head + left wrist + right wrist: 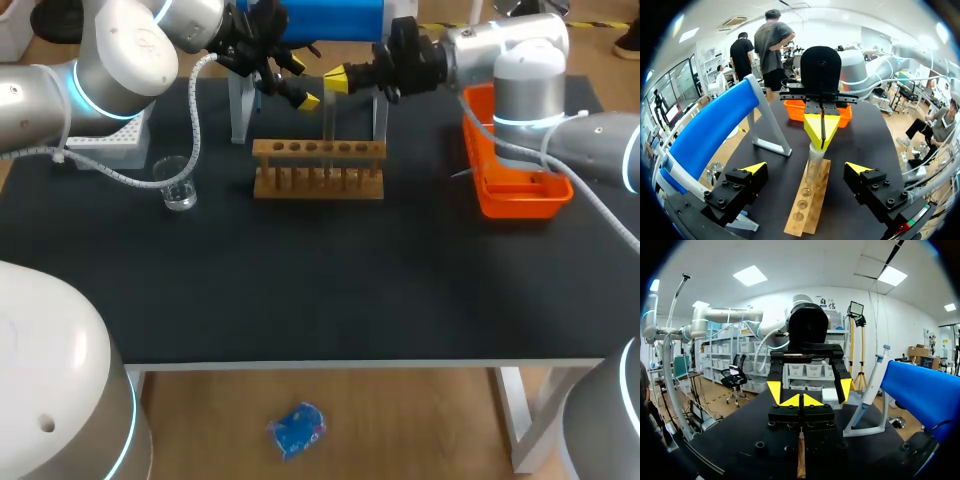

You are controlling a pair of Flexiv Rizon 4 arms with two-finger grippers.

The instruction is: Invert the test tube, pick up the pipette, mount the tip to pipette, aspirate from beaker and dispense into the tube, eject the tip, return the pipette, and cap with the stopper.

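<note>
Org bin (520,195), blk table (330,290), tan rack (318,170).

On our tabletop (330,290) the rack (318,172) stands mid-way across, toward the back, with the pipette (330,18) on its stand (240,110) behind it. The beaker (178,184) sits left of the rack, the tip box (112,148) behind the beaker, and the bin (515,195) at the right. Our right claw (335,78) grips the test tube (329,125) upright over the rack. Our left claw (302,85) is just left of it, facing it.

Left arm (110,60) and right arm (530,70) are rounded, silver-white, with cyan joint rings; black screw-studded left claw (806,169) and right claw (801,401) end in yellow wedges.
</note>
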